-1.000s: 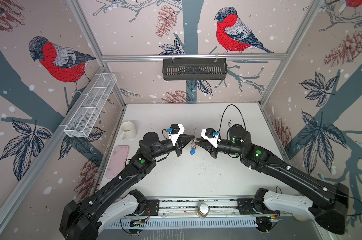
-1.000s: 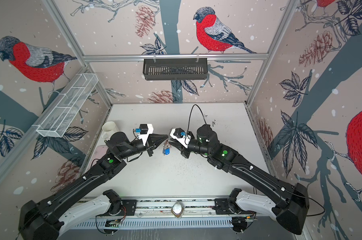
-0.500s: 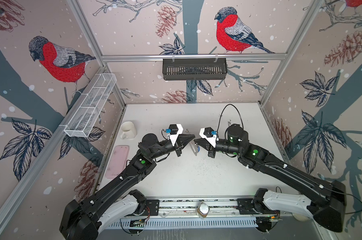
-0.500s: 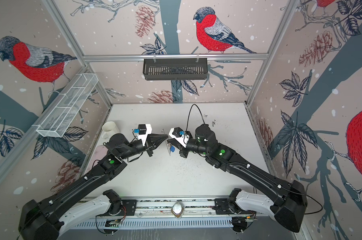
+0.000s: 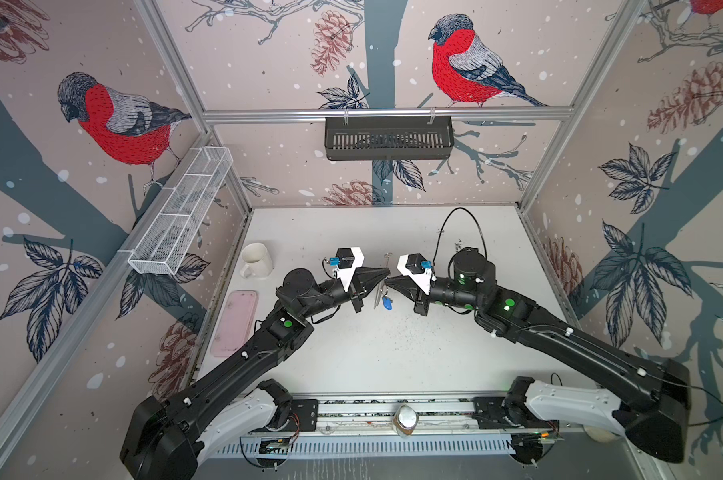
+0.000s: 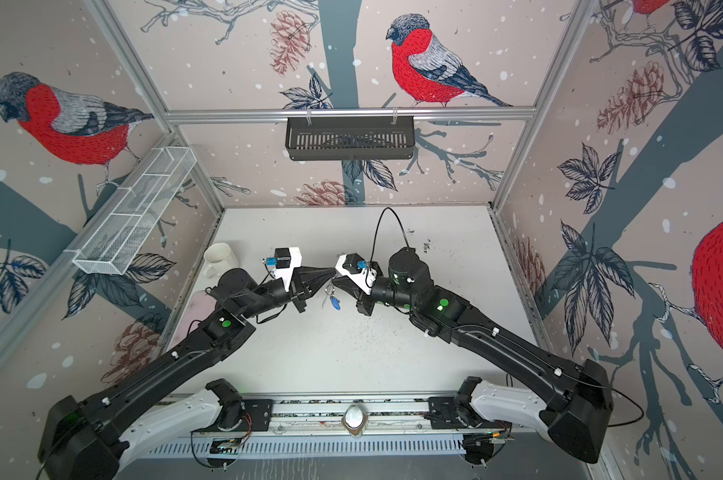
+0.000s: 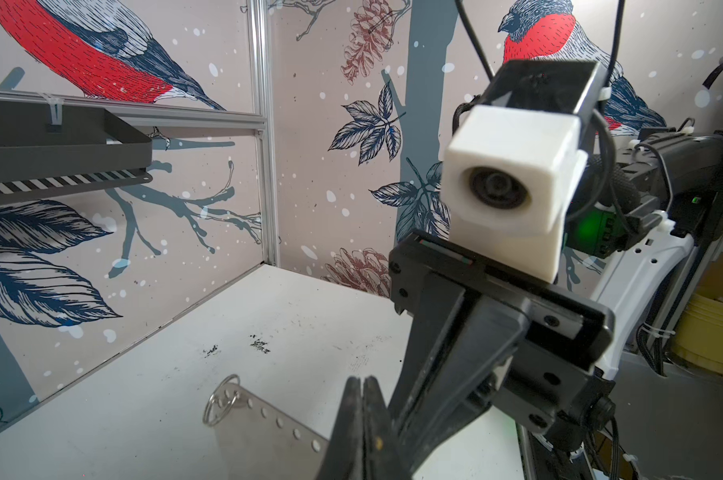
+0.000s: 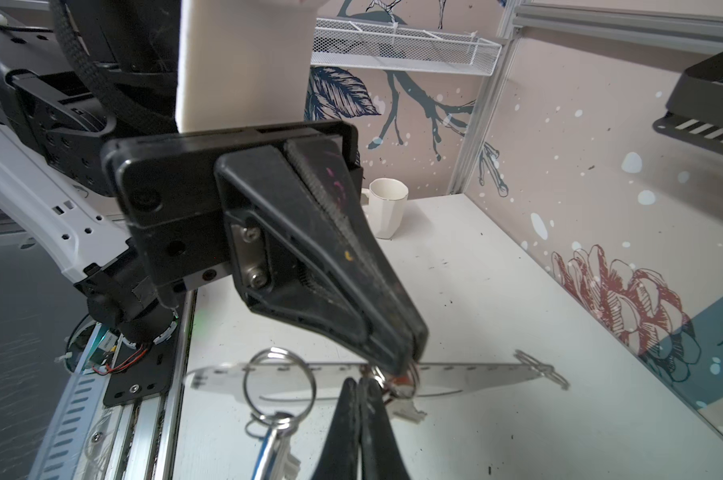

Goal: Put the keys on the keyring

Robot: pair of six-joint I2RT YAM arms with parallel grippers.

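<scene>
Pinching the keyring (image 8: 476,374) above the surface (image 5: 372,353), my left end effector (image 5: 384,273) is clamped tight on its holed edge. My right end effector (image 5: 388,283), fingers pressed together, meets the keyring from the opposite side; whether it grips plate or ring I cannot tell. The keys (image 8: 274,449) dangle beneath the keyring on a large split ring (image 8: 247,384), blue tag (image 5: 388,304) lowest. A smaller ring (image 8: 397,380), showing a trace of red, sits at the keyring's edge where both tips meet. Done well, I judge, this needs a level, steady keyring and small twists feeding the coil through its hole, never a tug.
</scene>
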